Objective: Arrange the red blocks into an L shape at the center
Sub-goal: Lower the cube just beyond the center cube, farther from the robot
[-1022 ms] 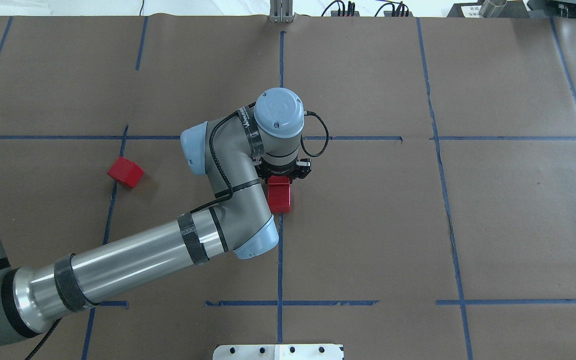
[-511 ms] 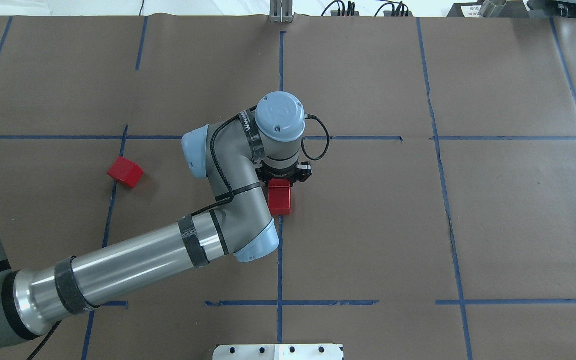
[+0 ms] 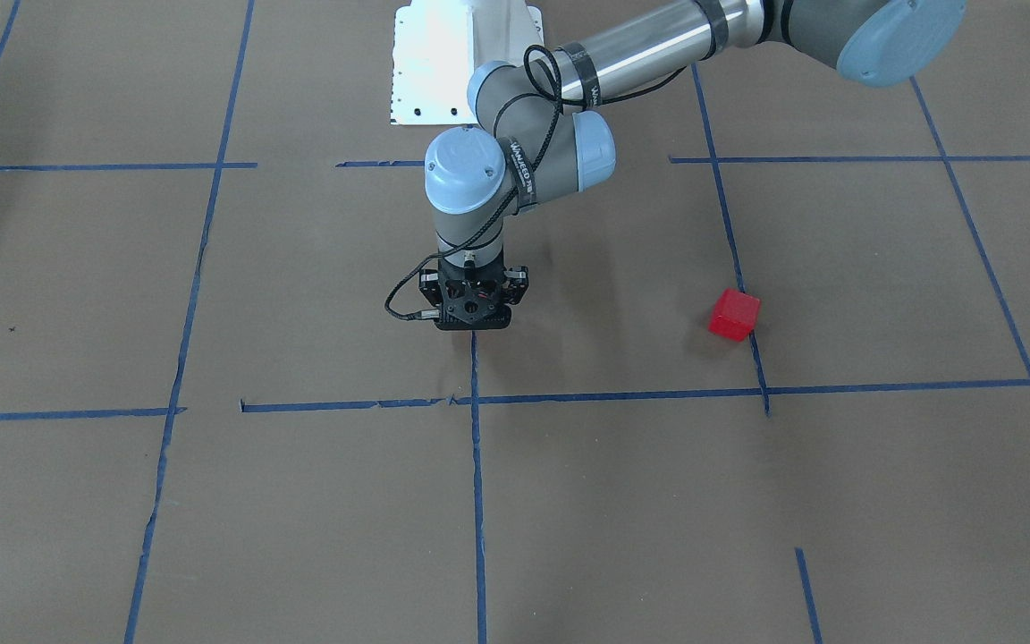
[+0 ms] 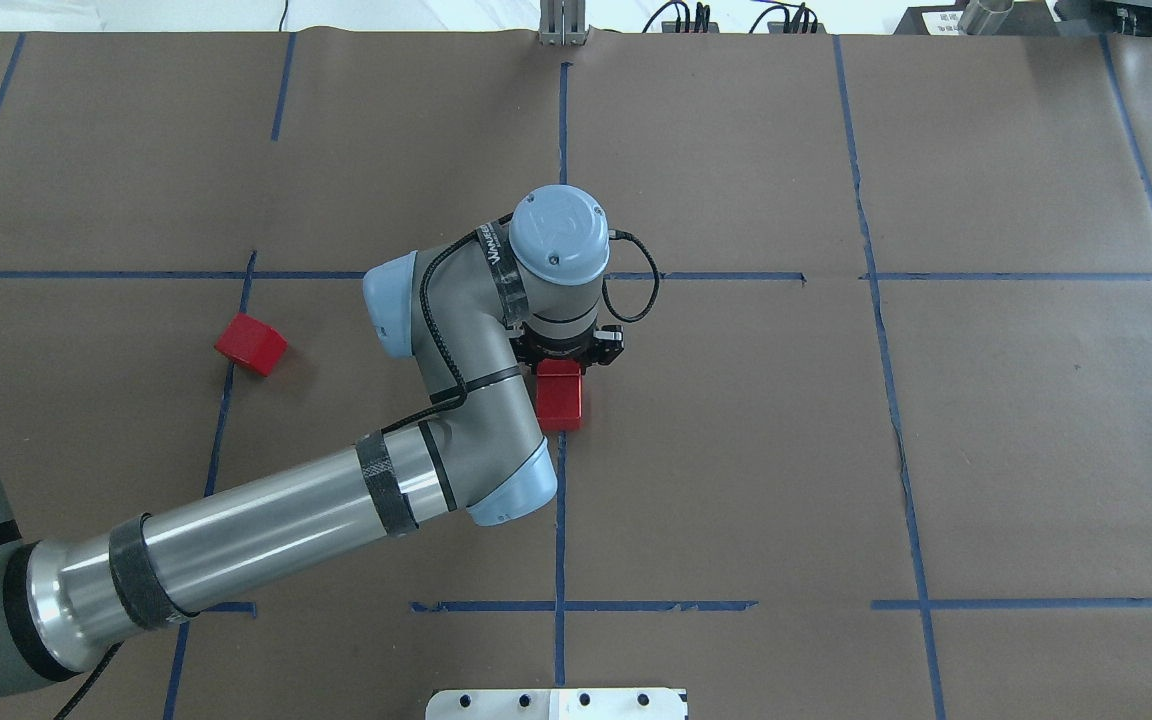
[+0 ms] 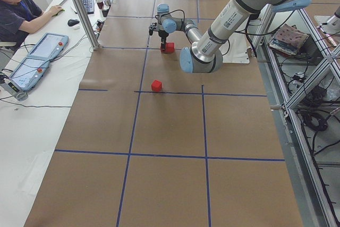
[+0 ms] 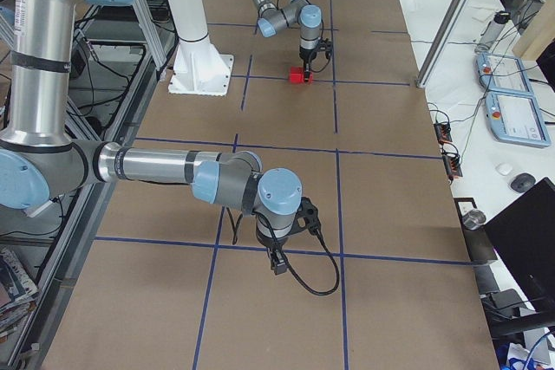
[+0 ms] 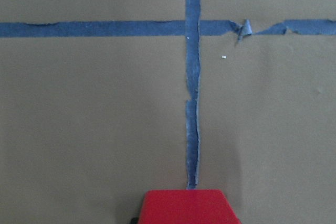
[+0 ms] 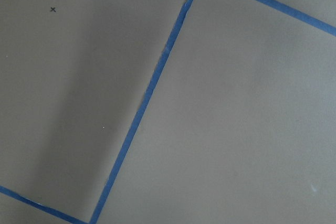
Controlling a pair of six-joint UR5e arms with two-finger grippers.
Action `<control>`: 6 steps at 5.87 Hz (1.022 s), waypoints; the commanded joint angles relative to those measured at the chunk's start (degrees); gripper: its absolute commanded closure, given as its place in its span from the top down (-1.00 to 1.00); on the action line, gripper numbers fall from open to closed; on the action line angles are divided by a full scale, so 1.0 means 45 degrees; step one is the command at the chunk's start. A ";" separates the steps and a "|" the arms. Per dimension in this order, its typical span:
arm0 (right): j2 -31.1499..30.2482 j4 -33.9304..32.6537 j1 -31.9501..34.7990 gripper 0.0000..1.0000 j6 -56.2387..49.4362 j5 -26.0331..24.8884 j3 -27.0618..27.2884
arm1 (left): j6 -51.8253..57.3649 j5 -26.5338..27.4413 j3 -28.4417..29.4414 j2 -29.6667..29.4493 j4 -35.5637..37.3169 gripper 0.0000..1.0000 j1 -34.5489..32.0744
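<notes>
The left arm's black two-finger gripper (image 3: pixel 472 318) pinches bright red matte cubes (image 4: pixel 559 398) at the brown paper centre (image 4: pixel 736 450), reading as one red bar whose long axis lies on the long blue tape stripe (image 4: pixel 560 520) and points back at the base. One lone red cube (image 4: pixel 250 343) sits well apart to the left, askew on a grid stripe. Side-on only, the right gripper (image 6: pixel 277 264) hangs high over paper; open and empty.
</notes>
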 commanded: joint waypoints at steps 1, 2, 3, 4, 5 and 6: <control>0.0000 0.0000 0.0000 0.99 0.0000 0.0000 -0.0012 | 0.0039 0.0003 0.0009 0.0004 -0.0019 -0.24 0.0001; 0.0000 0.0000 0.0000 0.99 -0.0019 0.0000 -0.0012 | 0.0039 0.0003 -0.0010 0.0004 -0.0038 -0.10 0.0001; 0.0000 0.0000 0.0000 0.99 0.0000 0.0000 -0.0012 | 0.0039 0.0003 -0.0011 0.0062 -0.0039 0.14 0.0001; 0.0000 0.0000 0.0000 0.99 0.0000 0.0000 -0.0012 | -0.0019 0.0003 -0.0011 0.0063 -0.0058 0.33 0.0001; 0.0000 0.0000 0.0000 0.99 0.0000 0.0000 -0.0012 | -0.0058 0.0003 -0.0011 0.0063 -0.0058 0.73 0.0001; 0.0000 0.0000 0.0000 0.99 0.0000 0.0000 -0.0012 | -0.0020 0.0003 -0.0049 0.0063 -0.0135 1.00 0.0001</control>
